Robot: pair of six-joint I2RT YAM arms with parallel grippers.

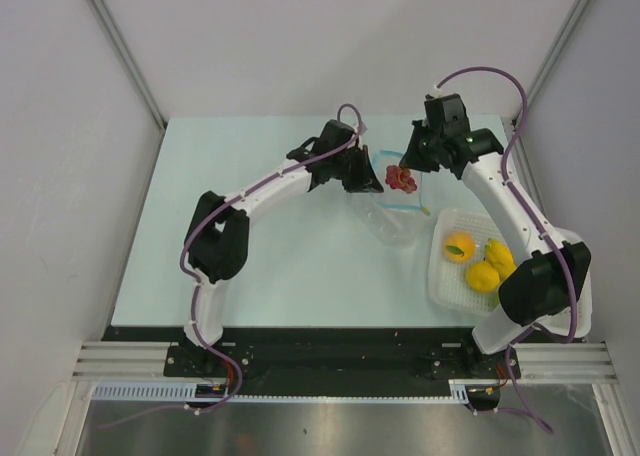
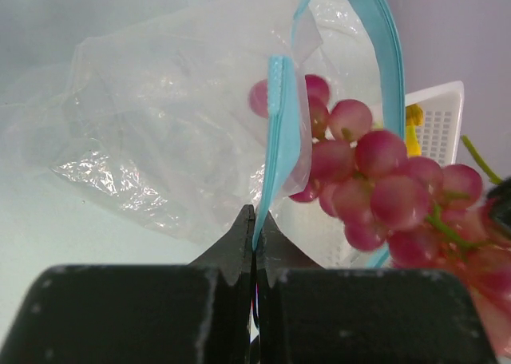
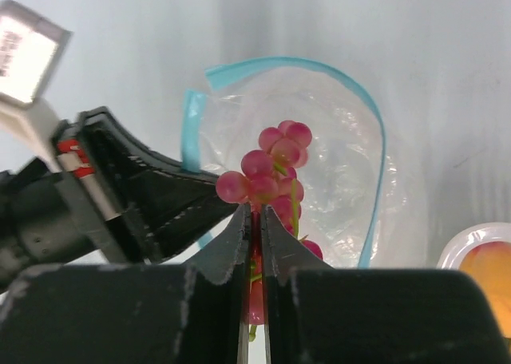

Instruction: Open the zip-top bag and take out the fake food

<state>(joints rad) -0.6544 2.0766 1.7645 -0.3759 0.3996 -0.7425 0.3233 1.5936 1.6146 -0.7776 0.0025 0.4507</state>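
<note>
The left gripper (image 2: 254, 220) has its jaws clenched on the blue zip strip (image 2: 275, 140) of the zip-top bag (image 2: 160, 132), which stands with its mouth open right of centre on the worktop (image 1: 270, 256), just beside the white basket (image 1: 437, 276). The right gripper (image 3: 255, 220) has its jaws clamped on the upper end of the red berry cluster (image 3: 267, 168), which sits at the bag's open mouth. An orange (image 1: 458, 246) and yellow fruits (image 1: 485, 274) lie in the basket.

the top view looks down from above the table's (image 1: 280, 256) near edge; both wrist views sit close (from opposite sides), facing the open zip-top bag (image 2: 160, 124) they share.
</note>
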